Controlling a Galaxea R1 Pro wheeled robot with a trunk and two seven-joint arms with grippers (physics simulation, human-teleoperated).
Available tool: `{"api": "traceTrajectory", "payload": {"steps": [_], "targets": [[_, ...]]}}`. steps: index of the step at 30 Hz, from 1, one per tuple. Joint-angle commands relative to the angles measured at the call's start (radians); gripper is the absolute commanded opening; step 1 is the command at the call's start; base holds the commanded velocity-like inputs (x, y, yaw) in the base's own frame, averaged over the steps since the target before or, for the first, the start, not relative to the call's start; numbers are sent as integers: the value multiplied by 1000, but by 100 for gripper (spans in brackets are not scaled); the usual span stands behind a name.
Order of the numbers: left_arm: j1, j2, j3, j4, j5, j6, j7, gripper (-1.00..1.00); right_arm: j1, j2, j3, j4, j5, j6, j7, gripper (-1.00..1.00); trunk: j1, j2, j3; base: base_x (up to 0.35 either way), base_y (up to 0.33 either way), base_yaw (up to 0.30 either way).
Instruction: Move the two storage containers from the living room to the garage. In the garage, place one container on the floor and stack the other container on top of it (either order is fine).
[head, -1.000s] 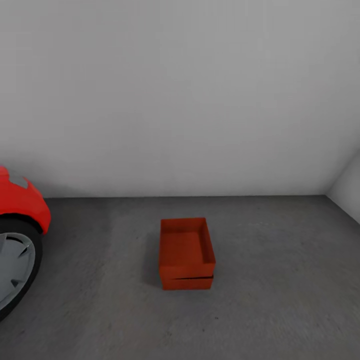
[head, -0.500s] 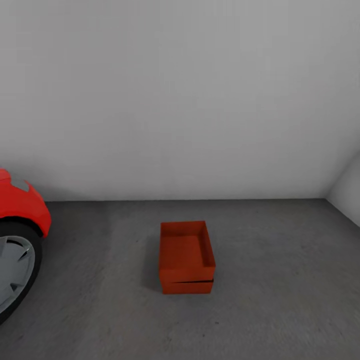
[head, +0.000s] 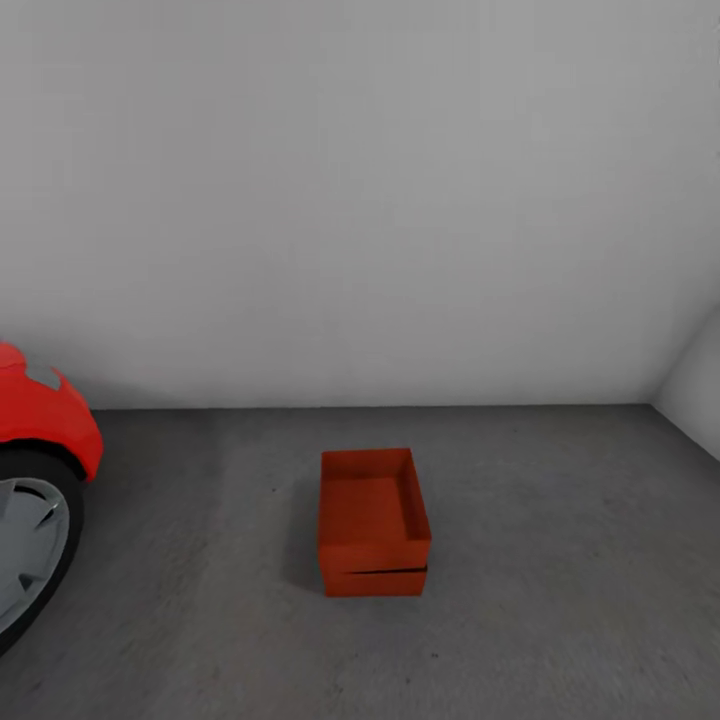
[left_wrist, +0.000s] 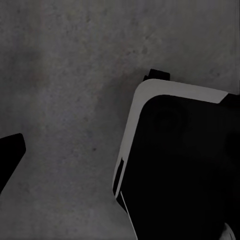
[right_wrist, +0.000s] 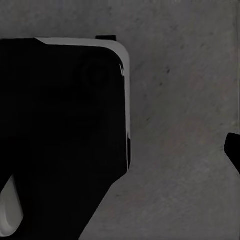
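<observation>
In the garage, the two storage containers stand stacked on the dark grey floor (head: 560, 580) in the middle of the head view. The upper container (head: 372, 505) is open-topped and empty, and sits on the lower container (head: 374, 581), of which just a thin red strip shows under a dark seam. No arm is near them. In the left wrist view my left gripper's dark fingertip (left_wrist: 10, 152) pokes in at the frame edge over bare concrete. My right gripper's fingertip (right_wrist: 234, 150) does the same in the right wrist view. Nothing is held by either.
A red car (head: 45, 420) with its grey-rimmed wheel (head: 25, 540) stands at the left edge. A plain light grey wall (head: 360, 200) rises behind the containers, meeting a side wall (head: 695, 390) at the right. My black base (left_wrist: 185, 165) (right_wrist: 60, 125) shows in both wrist views.
The whole head picture has slid slightly downward, so the camera has moved. The containers stay stacked in the same spot.
</observation>
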Motion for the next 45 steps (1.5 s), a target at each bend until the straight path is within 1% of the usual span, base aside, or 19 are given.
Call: {"api": "traceTrajectory", "payload": {"steps": [1, 32, 45], "targets": [[-1, 0, -9, 0, 7, -4, 3, 100, -1, 0, 9, 3, -7, -5, 0, 100, 0, -1, 0, 0, 0, 0], [0, 1, -4, -11, 10, -10, 4, 100, -1, -6, 9, 3, -8, -5, 1, 100, 0, -1, 50, 0, 0, 0], [0, 1, -4, -11, 10, -11, 4, 100, -1, -3, 10, 3, -8, -5, 0, 100, 0, -1, 71, 0, 0, 0]]}}
